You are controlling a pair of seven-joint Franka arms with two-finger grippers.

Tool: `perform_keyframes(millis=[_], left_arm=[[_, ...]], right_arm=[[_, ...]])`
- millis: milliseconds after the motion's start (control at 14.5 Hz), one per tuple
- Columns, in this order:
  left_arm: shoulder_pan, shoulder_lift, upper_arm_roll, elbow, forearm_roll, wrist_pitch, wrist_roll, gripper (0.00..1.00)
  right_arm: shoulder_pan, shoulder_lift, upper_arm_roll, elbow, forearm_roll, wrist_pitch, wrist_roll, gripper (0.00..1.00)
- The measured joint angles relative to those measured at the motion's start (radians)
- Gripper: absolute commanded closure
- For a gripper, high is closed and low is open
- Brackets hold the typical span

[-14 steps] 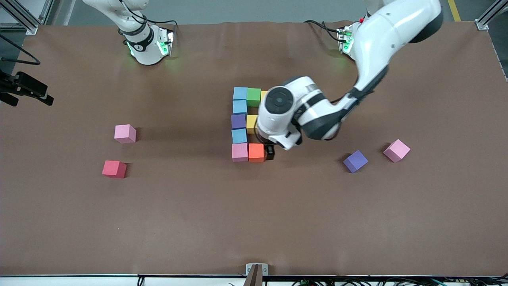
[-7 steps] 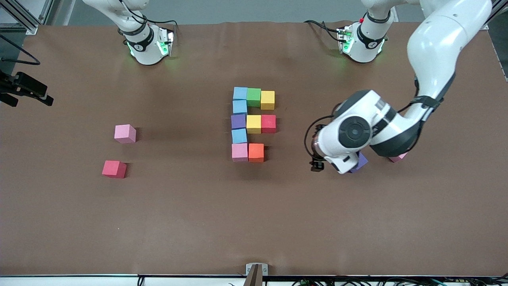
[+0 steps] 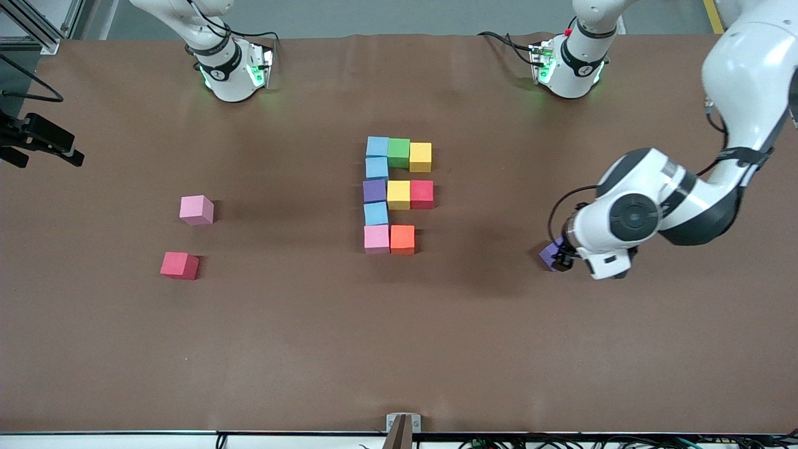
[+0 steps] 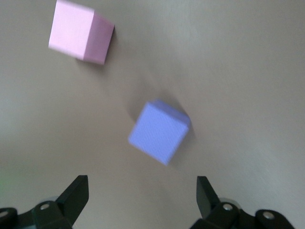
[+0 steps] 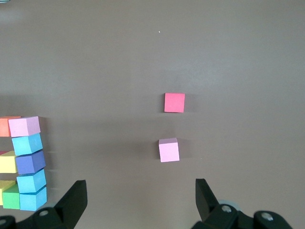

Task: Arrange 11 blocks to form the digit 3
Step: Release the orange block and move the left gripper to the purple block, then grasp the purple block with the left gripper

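Observation:
The digit 3 (image 3: 399, 194) lies mid-table as several touching blocks: a column of blue, blue, purple, blue and pink, with green and yellow, yellow and red, and orange (image 3: 403, 239) branching off. My left gripper (image 3: 563, 260) hangs open and empty over a loose purple block (image 3: 550, 255), which lies tilted just ahead of the fingers (image 4: 76, 193) in the left wrist view. The purple block (image 4: 158, 131) has a loose pink block (image 4: 81, 32) near it. My right gripper (image 5: 140, 200) stands open and empty high above the table, at the left edge of the front view.
A pink block (image 3: 197, 209) and a red block (image 3: 179, 265) lie apart toward the right arm's end of the table; the right wrist view shows both, the pink block (image 5: 169, 150) and the red block (image 5: 174, 102). The left arm's elbow (image 3: 748, 75) rises over its own end.
My left arm swung away from the orange block at the figure toward its own end of the table and now hangs over the loose purple block, open throughout. The right arm has not moved.

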Motion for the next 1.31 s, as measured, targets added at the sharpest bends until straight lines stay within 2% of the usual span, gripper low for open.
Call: perform_keyframes(millis=[207, 414, 759, 1103, 1310], left_arm=[[0.127, 0.000, -0.014, -0.105, 0.018, 0.099, 0.164, 0.01], [0.169, 0.000, -0.009, -0.144, 0.019, 0.181, 0.312, 0.01], [0.153, 0.016, 0.038, -0.161, 0.019, 0.299, 0.423, 0.01], [0.037, 0.026, 0.139, -0.165, 0.019, 0.358, 0.424, 0.01], [0.020, 0.028, 0.164, -0.165, 0.038, 0.363, 0.424, 0.01]], right_arm=[[0.000, 0.000, 0.003, 0.000, 0.000, 0.000, 0.000, 0.00], [0.000, 0.000, 0.003, 0.000, 0.000, 0.000, 0.000, 0.00], [0.000, 0.000, 0.002, 0.000, 0.000, 0.000, 0.000, 0.00], [0.000, 0.000, 0.002, 0.000, -0.001, 0.000, 0.000, 0.00], [0.000, 0.000, 0.002, 0.000, -0.001, 0.000, 0.000, 0.00]])
